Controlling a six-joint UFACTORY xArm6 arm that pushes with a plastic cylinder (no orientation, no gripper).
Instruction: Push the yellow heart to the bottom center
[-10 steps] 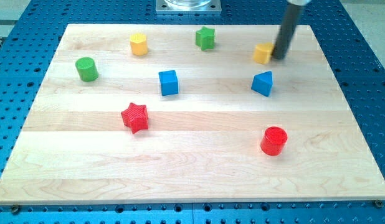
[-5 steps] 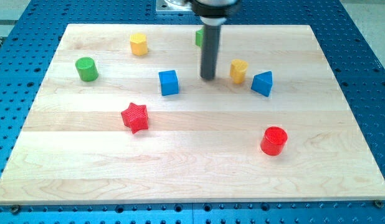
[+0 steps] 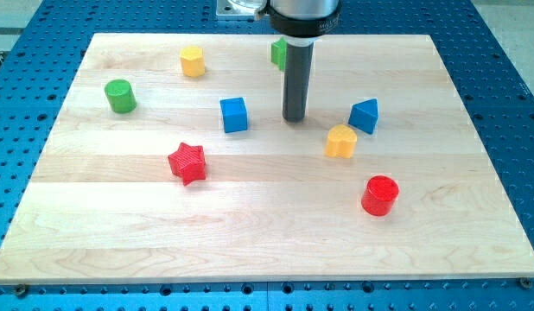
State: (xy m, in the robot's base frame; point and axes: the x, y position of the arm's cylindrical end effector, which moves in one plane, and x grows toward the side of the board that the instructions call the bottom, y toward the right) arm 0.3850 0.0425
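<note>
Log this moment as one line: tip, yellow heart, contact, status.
my tip: upper left of heart | yellow heart: right of centre, below blue block | contact: none | status: not at bottom centre

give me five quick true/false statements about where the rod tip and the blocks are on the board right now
1. My tip touches the yellow heart. False: bare board shows between them; the heart lies toward the view's bottom right of the tip.
2. The blue cube sits to the view's left of my tip. True.
3. The red cylinder is the block nearest the view's bottom edge. True.
4. The red star lies to the view's right of the yellow heart. False: it lies well to the view's left.
5. The rod partly hides the green block near the view's top. True.
</note>
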